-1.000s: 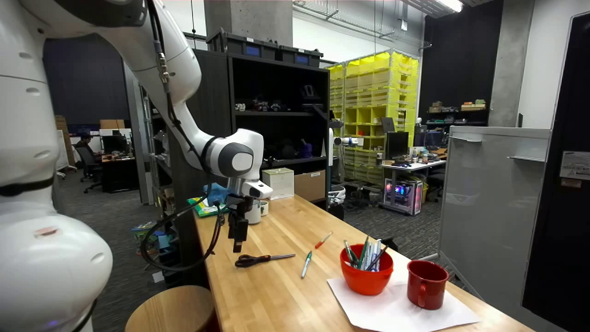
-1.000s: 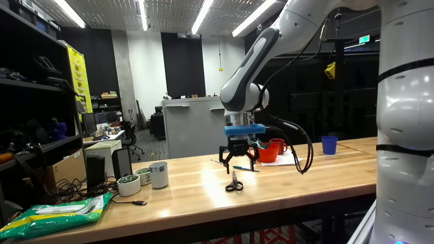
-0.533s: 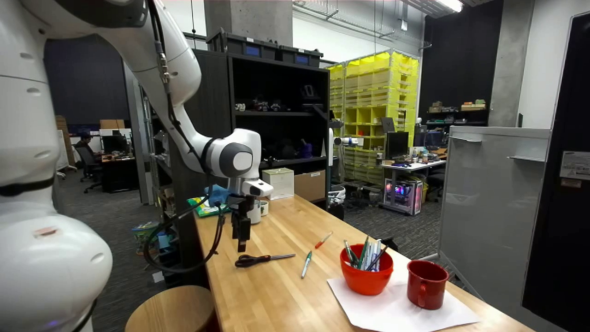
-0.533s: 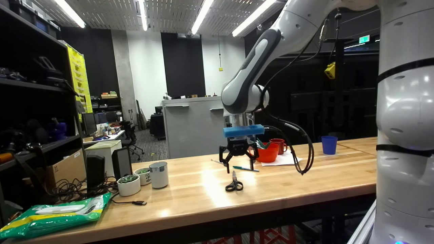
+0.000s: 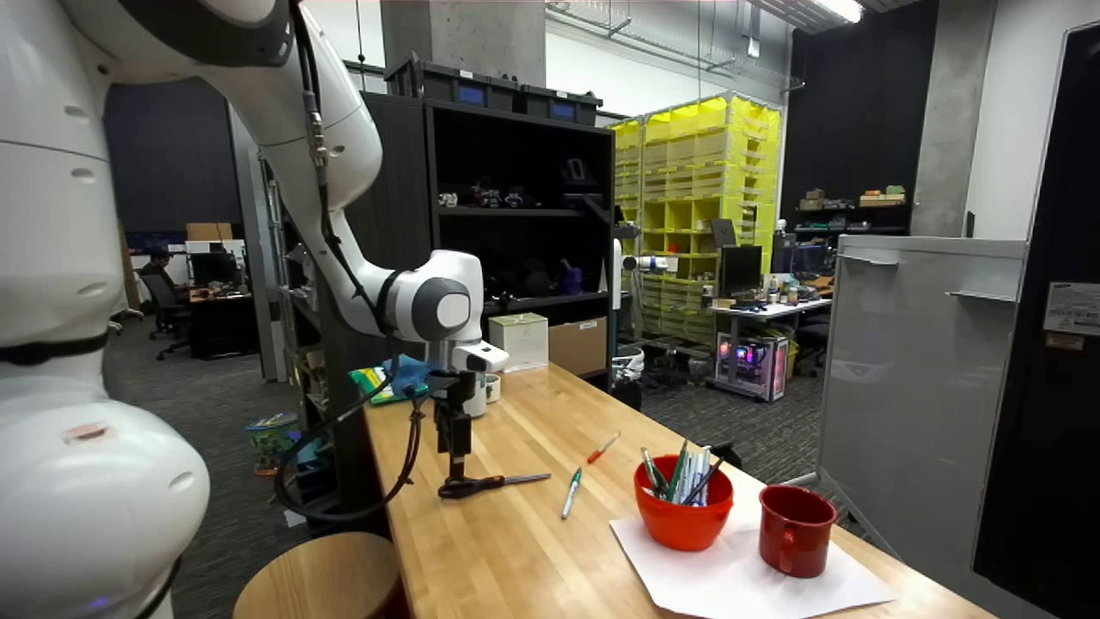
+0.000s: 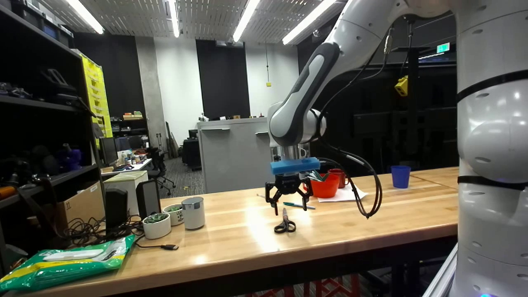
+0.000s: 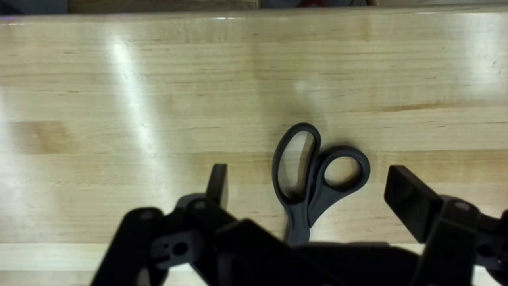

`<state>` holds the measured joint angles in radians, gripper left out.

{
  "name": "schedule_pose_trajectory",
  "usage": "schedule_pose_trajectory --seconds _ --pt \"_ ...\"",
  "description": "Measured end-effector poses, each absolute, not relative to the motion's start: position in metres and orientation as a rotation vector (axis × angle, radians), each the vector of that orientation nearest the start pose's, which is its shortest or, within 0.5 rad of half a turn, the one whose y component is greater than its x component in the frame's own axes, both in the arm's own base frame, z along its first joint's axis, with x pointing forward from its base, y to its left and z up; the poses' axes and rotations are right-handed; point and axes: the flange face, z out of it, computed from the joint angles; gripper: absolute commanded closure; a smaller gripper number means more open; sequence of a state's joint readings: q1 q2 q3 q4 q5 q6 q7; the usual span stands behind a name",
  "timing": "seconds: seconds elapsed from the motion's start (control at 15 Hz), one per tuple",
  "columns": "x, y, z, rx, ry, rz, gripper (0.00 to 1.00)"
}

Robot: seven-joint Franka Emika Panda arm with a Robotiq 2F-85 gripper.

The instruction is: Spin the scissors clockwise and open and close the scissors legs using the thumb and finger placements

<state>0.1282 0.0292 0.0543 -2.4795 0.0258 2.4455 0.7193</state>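
The black-handled scissors lie flat on the wooden table, in both exterior views [image 5: 497,483] [image 6: 285,226]. Their handle loops are together and their blades look shut. In the wrist view the scissors' handles [image 7: 297,216] lie between the two fingers, one loop long and one round; the blades are hidden behind the gripper body. My gripper [image 7: 313,190] is open and holds nothing, with a finger apart from the handles on each side. In both exterior views the gripper [image 5: 456,473] [image 6: 291,210] points down, low over the scissors.
A green pen [image 5: 571,493] and a red pen [image 5: 603,447] lie near the blades. A red bowl [image 5: 683,523] of pens and a red mug [image 5: 799,533] stand on white paper. A grey cup [image 6: 193,213] and potted plants [image 6: 156,227] stand farther along; a blue cup [image 6: 400,177] stands opposite.
My gripper has come down closer to the scissors, with a small shift sideways. The fingers stay open. The scissors have not moved.
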Motion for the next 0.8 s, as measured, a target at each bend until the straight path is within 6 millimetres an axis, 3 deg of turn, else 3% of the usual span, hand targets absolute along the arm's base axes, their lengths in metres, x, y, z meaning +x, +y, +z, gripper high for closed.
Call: schedule_pose_trajectory --seconds 0.07,0.13,0.2,0.6,0.8 --pt "0.459 0.085 0.27 -3.03 0.867 0.104 0.03" --pt "0.459 0.085 0.268 -3.031 0.867 0.108 0.17" --pt "0.459 0.085 0.265 -3.032 0.868 0.112 0.24" --pt "0.46 0.085 0.257 -3.035 0.869 0.13 0.52" --pt "0.461 0.085 0.254 -3.036 0.87 0.134 0.45"
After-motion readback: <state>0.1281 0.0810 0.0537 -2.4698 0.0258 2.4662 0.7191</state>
